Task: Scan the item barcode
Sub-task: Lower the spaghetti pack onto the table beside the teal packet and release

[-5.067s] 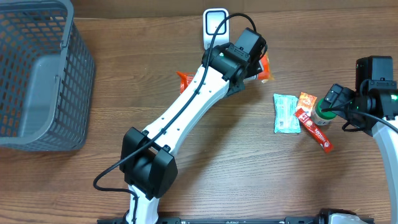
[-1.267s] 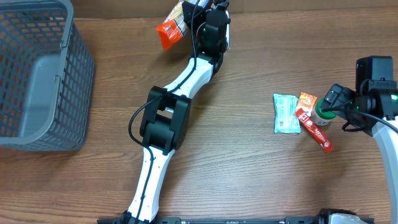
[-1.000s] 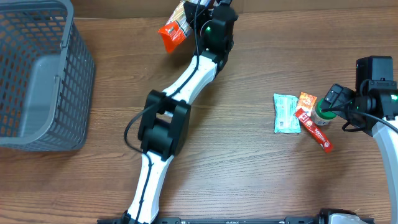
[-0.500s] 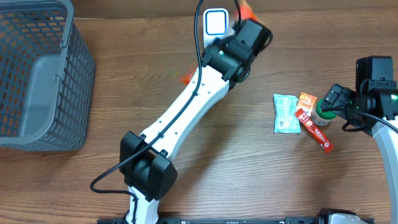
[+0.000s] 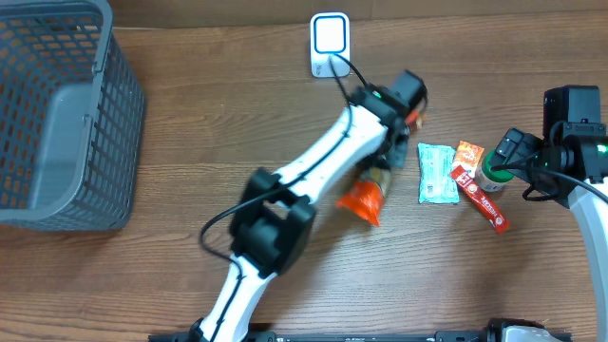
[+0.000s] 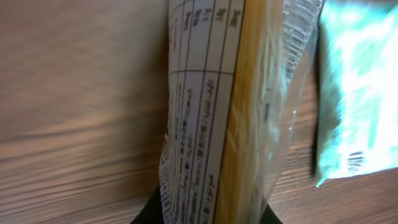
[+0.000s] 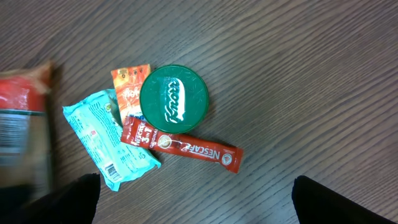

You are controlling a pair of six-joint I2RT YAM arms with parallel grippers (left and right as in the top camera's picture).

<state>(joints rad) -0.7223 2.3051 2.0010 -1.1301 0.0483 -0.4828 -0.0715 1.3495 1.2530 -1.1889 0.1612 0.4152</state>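
Packet (image 5: 364,201) in left claw's (image 5: 382,169) grip, beside teal pouch (image 5: 436,174).

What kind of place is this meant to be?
Probably a mock shop checkout on a wooden table: a grey shopping basket, a small white barcode scanner, and packaged groceries like the teal packet and the orange packet in the left end effector.
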